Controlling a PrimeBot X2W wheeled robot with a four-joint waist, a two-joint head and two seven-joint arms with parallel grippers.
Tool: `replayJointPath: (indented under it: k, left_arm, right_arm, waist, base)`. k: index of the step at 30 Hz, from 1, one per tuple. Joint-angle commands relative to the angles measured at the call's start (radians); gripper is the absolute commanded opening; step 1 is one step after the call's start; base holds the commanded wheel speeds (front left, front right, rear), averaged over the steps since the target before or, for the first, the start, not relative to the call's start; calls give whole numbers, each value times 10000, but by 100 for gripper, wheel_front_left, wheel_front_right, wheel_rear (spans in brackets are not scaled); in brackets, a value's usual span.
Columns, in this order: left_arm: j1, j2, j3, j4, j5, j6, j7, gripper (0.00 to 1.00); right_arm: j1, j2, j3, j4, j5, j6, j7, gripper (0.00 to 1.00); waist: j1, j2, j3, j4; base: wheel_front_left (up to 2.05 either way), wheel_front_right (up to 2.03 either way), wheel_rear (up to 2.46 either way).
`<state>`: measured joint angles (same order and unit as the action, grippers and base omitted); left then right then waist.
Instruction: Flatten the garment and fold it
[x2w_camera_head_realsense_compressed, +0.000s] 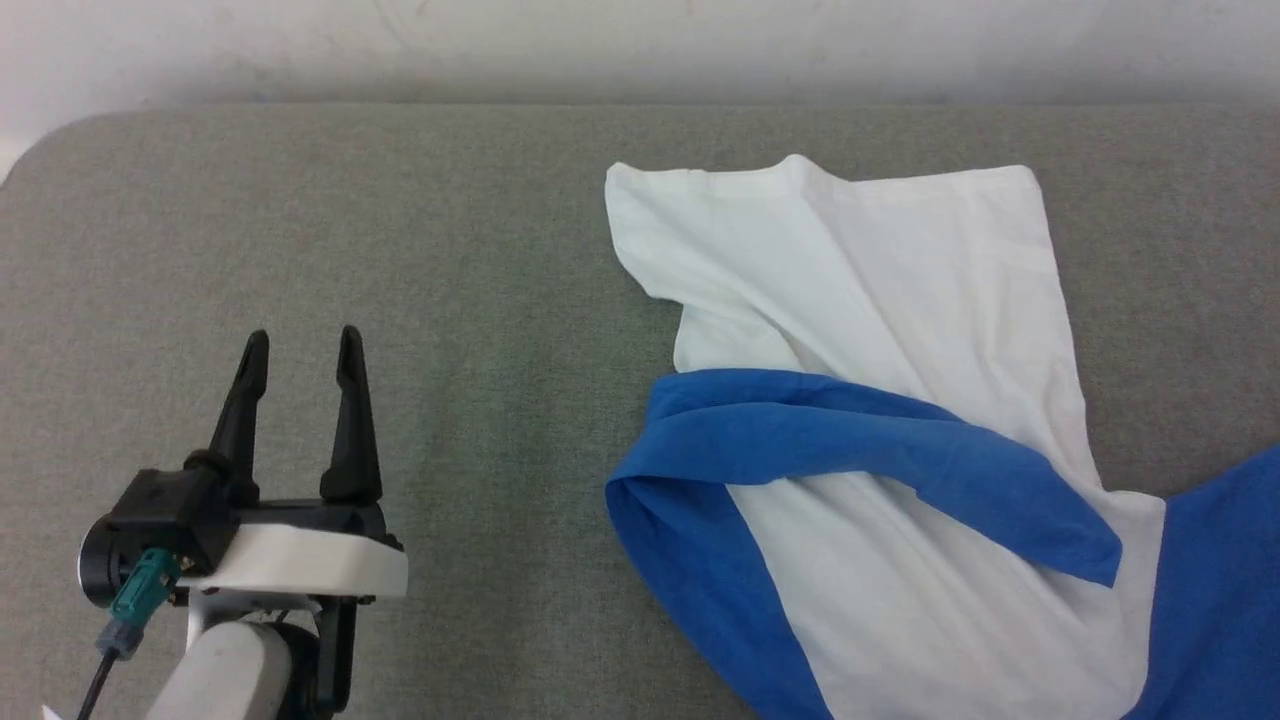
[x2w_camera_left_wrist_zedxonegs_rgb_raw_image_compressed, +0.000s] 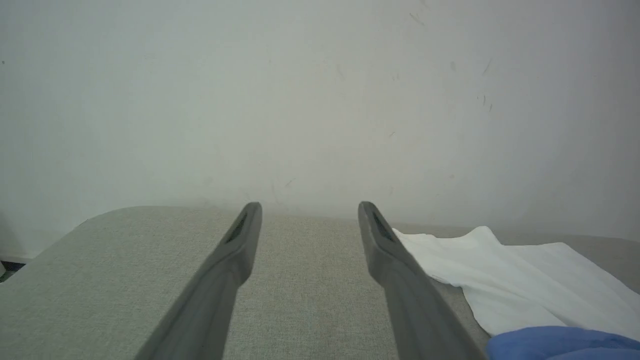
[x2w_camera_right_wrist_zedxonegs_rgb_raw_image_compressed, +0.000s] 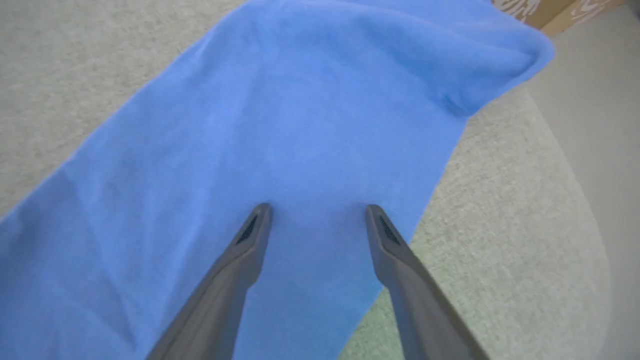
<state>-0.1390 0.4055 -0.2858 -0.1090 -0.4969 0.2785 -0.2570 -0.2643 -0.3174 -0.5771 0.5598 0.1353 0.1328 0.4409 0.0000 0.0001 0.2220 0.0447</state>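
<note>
Grey woven cloth covers the counter (x2w_camera_head_realsense_compressed: 400, 250), which runs back to a pale wall (x2w_camera_left_wrist_zedxonegs_rgb_raw_image_compressed: 320, 100). On the counter's right half lies the garment (x2w_camera_head_realsense_compressed: 900, 300), rumpled and not flat. Its white body spreads toward the wall with 1 hemmed edge along the far side. A bright blue band crosses the white slantwise from the middle toward the lower right, and more blue wraps the near left edge and runs out of the head view at the bottom. Another blue stretch sits at that view's lower right corner.

The left tool (x2w_camera_head_realsense_compressed: 304, 335) hovers over bare counter at the lower left of the head view, well apart from the garment, its 2 dark fingers spread apart with nothing between them. In the left wrist view those fingers point toward the wall, and the garment's white edge and a bit of blue lie off to their right.

The right tool (x2w_camera_right_wrist_zedxonegs_rgb_raw_image_compressed: 318, 206) is over a broad blue part of the garment, its 2 fingers likewise spread wide, with blue cloth seen in the gap; whether the tips touch the cloth I cannot tell. That blue cloth lies near the counter's rounded corner, and a brown box (x2w_camera_right_wrist_zedxonegs_rgb_raw_image_compressed: 540, 12) shows at the top right of the right wrist view.
</note>
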Motion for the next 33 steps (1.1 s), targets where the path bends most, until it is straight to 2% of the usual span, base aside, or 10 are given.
replayJointPath:
  k: [1, 3, 6, 8, 9, 10, 15, 20, 25, 33]
  left_arm:
    - [153, -107, 155, -5, 154, -145, -46, 100]
    - [328, -297, 352, 87, 389, -449, -46, 100]
    - [526, -465, 376, 317, 579, -1140, -46, 100]
    - [579, -481, 425, 547, 864, -1400, -47, 100]
    - [585, -561, 508, 595, 948, -1487, -47, 100]
    - [595, -667, 621, 608, 1013, -1552, -47, 100]
    - [745, -1108, 1034, 734, 1381, -1866, -47, 100]
    - [973, -1409, 1390, 894, 1612, -2154, -47, 100]
    - [1280, -1691, 1621, 1007, 1759, -2419, -47, 100]
    - [1513, -2189, 1840, 1099, 1997, -2779, -47, 100]
  right_arm:
    - [-153, -103, -85, 169, -175, -21, -98, 100]
    - [-252, -164, -251, 575, -437, -21, -300, 100]
    - [-397, -166, -489, 1174, -702, -21, -619, 100]
    - [-515, -90, -482, 1536, -761, -21, -674, 100]
    - [-544, -47, -424, 1684, -760, -21, -710, 38]
    - [-562, -19, -345, 1794, -750, -21, -792, 0]
    - [-674, -12, 2, 2058, -519, -21, -1558, 0]
    - [-704, -69, 868, 1482, -52, -21, -2346, 0]
    - [-370, 157, 1993, -214, 511, -21, -2267, 0]
    - [1081, 1389, 3704, -3074, 976, -21, -923, 0]
  waist:
    - [0, -1, 261, 268]
    - [0, -1, 300, 299]
    - [0, -1, 339, 292]
    - [0, -1, 343, 258]
    - [0, -1, 338, 240]
    - [0, -1, 325, 216]
    - [0, -1, 49, 56]
    - [0, -1, -483, -152]
    - [0, -1, -950, -347]
    - [0, -1, -1084, -403]
  base:
    - [0, 0, 0]
    - [0, 0, 0]
    - [0, 0, 0]
    - [0, 0, 0]
    - [0, 0, 0]
    - [0, 0, 0]
    - [0, 0, 0]
    - [0, 0, 0]
    - [0, 0, 0]
    - [0, 0, 0]
